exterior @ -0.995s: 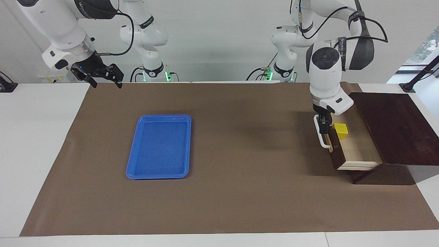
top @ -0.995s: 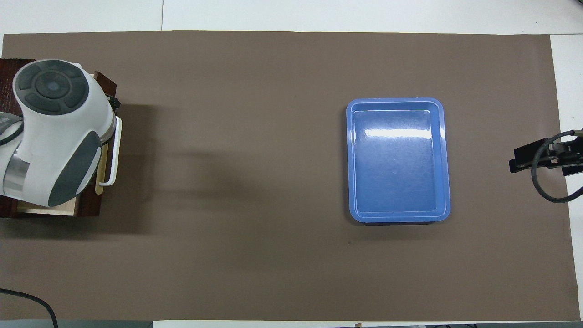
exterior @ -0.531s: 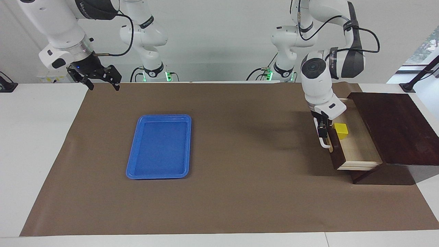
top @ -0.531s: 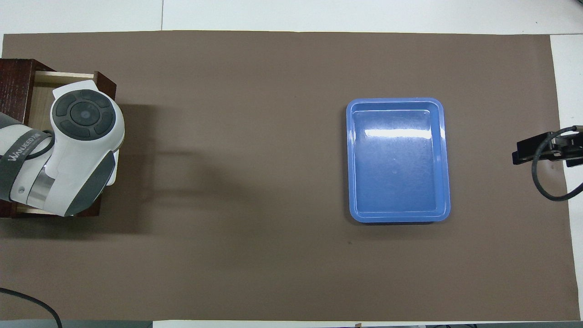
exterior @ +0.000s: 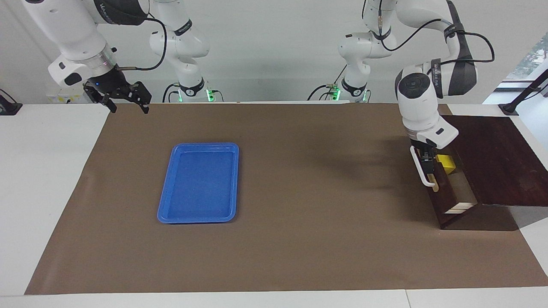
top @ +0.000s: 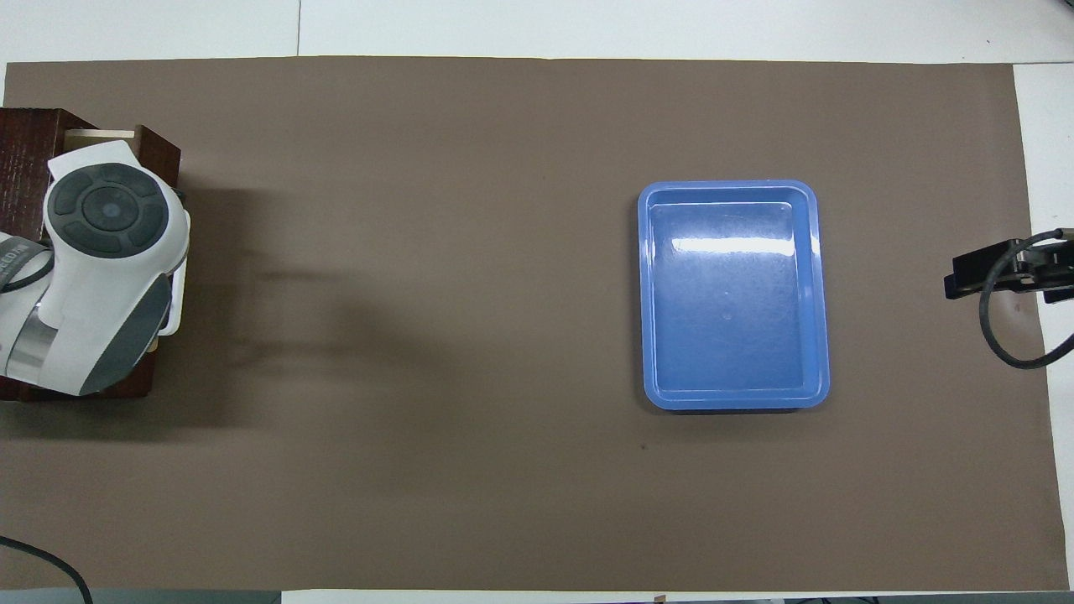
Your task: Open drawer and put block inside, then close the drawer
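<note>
The drawer (exterior: pixel 442 200) stands partly open in the dark wooden box (exterior: pixel 492 158) at the left arm's end of the table. The yellow block (exterior: pixel 446 162) lies inside it on the pale wood. My left gripper (exterior: pixel 426 163) is down at the white handle (exterior: pixel 423 174) on the drawer front. In the overhead view the left arm's wrist covers the drawer (top: pixel 159 151) and hides the block; only a bit of the handle (top: pixel 178 312) shows. My right gripper (exterior: pixel 128 107) is open and empty, waiting in the air over the middle of the table's edge at the right arm's end.
A flat blue tray (exterior: pixel 199 184) lies empty on the brown mat toward the right arm's end, also in the overhead view (top: pixel 734 294). The right gripper (top: pixel 998 281) shows at the mat's edge.
The drawer has slid well into the box with the left gripper at its handle; less of the pale interior shows. The block rode in with it. The right arm barely moved.
</note>
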Tool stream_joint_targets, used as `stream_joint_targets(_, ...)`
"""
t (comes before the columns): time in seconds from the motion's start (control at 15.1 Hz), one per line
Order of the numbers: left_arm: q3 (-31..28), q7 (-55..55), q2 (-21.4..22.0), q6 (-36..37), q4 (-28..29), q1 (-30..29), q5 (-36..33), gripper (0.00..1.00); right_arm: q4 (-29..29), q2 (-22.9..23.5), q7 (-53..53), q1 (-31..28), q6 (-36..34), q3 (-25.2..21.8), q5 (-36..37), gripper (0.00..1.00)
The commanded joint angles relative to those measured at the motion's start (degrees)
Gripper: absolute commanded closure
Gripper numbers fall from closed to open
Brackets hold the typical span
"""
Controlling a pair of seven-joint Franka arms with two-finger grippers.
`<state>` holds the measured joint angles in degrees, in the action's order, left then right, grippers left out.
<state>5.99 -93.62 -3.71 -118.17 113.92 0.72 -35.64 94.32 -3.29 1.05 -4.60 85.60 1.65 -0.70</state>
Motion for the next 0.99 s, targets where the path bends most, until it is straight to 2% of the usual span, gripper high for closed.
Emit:
stream_joint_targets(0.0, -0.01, 2.64, 1.25, -3.20, 1.92, -3.26, -1.71, 0.00, 0.34, -0.40, -0.70, 0.21, -0.53, 0.02, 1.05, 0.00)
stream_joint_targets(0.66, -0.01, 5.63, 1.08, -4.26, 1.83, -6.42, -1.62, 0.00, 0.25, -0.49, -0.53, 0.38, -0.09, 0.02, 1.67, 0.00)
stream_joint_targets(0.93, 0.25, 6.43, 0.99, -3.47, 1.12, -5.64, -0.84, 0.00, 0.34, -0.57, -0.61, 0.21, -0.43, -0.15, 1.40, 0.00)
